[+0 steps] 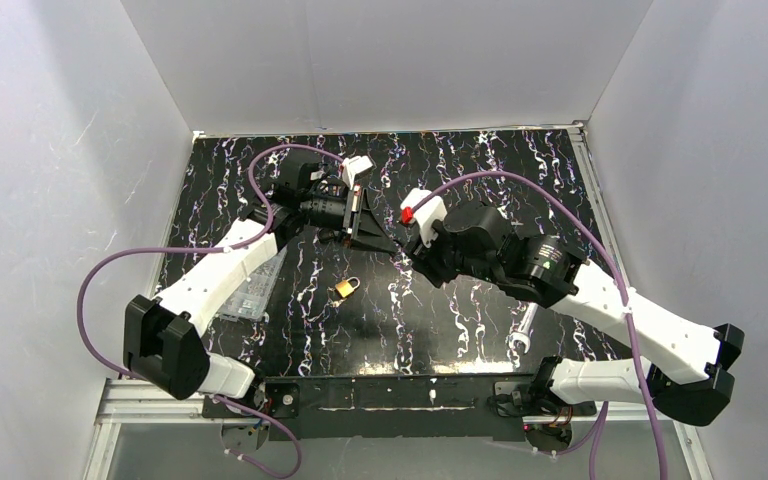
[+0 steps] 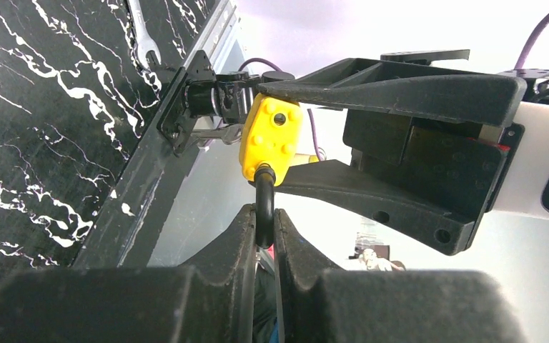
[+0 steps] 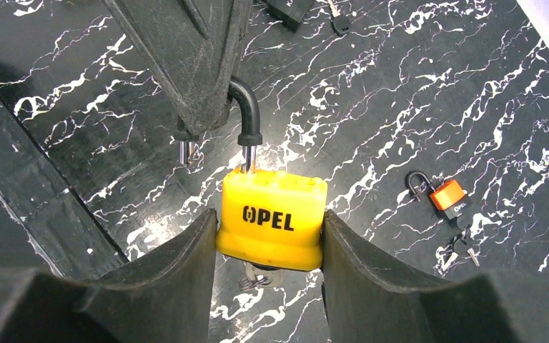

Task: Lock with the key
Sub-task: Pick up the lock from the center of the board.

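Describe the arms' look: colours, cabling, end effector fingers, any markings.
Both alike: left arm and right arm have white link shells, black joint housings and a purple cable looping off each. The left end effector and right end effector have black moulded wedge fingers. The right's white wrist block has a red mark.

Two matching robot arms: the left arm (image 1: pixel 222 272) and the right arm (image 1: pixel 660 325) each have smooth white plastic link shells joined by chunky matte black joint housings. A thin purple cable (image 1: pixel 490 173) loops loosely along each arm. A small white block (image 1: pixel 425 208) with a red patch (image 1: pixel 406 214) is fixed at the right wrist. The left end effector (image 2: pixel 263 229) and the right end effector (image 3: pixel 270 236) each have two broad, black, grainy wedge-shaped fingers (image 3: pixel 386 286).
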Motion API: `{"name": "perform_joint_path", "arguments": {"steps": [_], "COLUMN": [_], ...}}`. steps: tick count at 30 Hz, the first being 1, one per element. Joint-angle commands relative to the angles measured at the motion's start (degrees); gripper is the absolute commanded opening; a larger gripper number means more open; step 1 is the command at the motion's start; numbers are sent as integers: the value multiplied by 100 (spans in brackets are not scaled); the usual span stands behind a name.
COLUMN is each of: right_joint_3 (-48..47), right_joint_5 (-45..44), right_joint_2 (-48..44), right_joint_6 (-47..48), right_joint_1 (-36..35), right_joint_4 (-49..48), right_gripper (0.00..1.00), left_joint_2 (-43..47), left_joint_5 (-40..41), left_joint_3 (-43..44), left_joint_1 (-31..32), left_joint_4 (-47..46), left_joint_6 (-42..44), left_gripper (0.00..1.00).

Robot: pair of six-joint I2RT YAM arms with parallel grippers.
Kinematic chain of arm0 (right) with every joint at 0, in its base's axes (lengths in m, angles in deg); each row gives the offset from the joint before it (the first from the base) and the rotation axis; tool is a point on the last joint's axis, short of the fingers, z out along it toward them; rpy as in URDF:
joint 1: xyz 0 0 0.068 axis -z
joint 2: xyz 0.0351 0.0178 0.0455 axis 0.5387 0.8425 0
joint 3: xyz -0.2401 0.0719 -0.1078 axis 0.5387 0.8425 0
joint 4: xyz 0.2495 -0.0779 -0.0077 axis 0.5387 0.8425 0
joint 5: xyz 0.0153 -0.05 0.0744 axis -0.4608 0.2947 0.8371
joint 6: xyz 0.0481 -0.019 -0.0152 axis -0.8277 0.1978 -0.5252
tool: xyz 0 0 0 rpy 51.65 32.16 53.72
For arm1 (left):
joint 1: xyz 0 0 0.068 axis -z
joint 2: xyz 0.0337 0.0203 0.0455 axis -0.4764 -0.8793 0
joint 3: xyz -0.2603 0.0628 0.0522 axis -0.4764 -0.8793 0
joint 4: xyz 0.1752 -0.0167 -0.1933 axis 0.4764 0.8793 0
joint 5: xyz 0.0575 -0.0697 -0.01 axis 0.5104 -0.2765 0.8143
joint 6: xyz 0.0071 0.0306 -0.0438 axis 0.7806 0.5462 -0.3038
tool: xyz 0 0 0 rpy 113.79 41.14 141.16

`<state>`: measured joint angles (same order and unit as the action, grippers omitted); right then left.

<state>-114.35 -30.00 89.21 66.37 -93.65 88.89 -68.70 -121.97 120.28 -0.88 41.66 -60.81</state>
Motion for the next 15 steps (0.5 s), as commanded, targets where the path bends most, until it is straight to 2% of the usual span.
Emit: {"name": "perform_joint_path", "arguments": {"steps": [1,7,8,11,12,15], "right_joint_3": [-438,-602,-610,-703,-723,-773], "right_joint_5": [64,535,607,923,1049,1577], "right_joint_2": [-33,-59,-85,-223,-285,-491], "right_joint_6": [129,85,76,-4,-47,-182], "right_joint_1": [-20,-21,-14,68,115,353], "right_joint_4": [-272,-292,-325,-443,-510,-719], "right_gripper": [1,1,11,55,65,79], "left_joint_2": [-43,24,79,450,515,770], "left_joint_5": [-185,-165,-132,109,194,476], "left_joint_3": [142,182,181,32,-30,-340], "left_joint_1": [-2,78,81,80,81,81], "left_joint_4": [39,138,44,-820,-1202,-2882], "left_joint_6": [189,455,426,-185,-475,-1646], "left_gripper": [1,0,0,0,0,0]}}
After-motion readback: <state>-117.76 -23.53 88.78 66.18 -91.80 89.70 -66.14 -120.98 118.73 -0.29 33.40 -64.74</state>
